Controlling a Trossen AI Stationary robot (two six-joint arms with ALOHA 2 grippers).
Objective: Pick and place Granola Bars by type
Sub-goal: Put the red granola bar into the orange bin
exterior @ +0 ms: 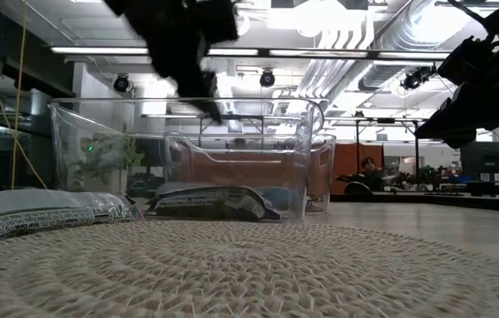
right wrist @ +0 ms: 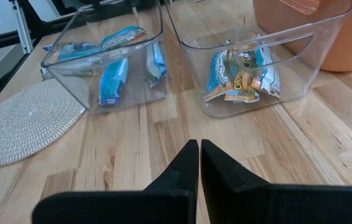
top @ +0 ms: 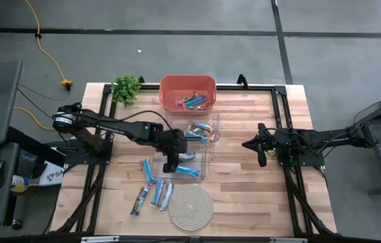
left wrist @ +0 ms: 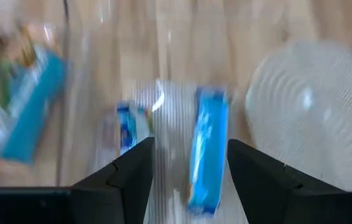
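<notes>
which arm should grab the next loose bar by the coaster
Left. Its open tool hangs over the near clear bin, right beside the loose bars. The right tool, shut, sits farther off across the table.

Light-blue foil Granola Bars (top: 151,196) lying flat on table, others in three bins

The flat foil-wrapped granola bars (right wrist: 113,81) in the near clear plastic bin (right wrist: 70,67) are light blue with white patches. Those in the far clear plastic bin (right wrist: 300,78) mix blue, green and yellow-orange print (right wrist: 238,76). The rounded tub (top: 187,92) at the far edge is salmon-orange. The round woven rope coaster (top: 191,206) is off-white with a concentric ring pattern. The wooden slat table (top: 244,189) is pale tan with darker grain streaks. A leafy plant sprig (top: 126,87) is green. The left gripper (left wrist: 188,163) and right gripper (right wrist: 199,155) are black.
</notes>
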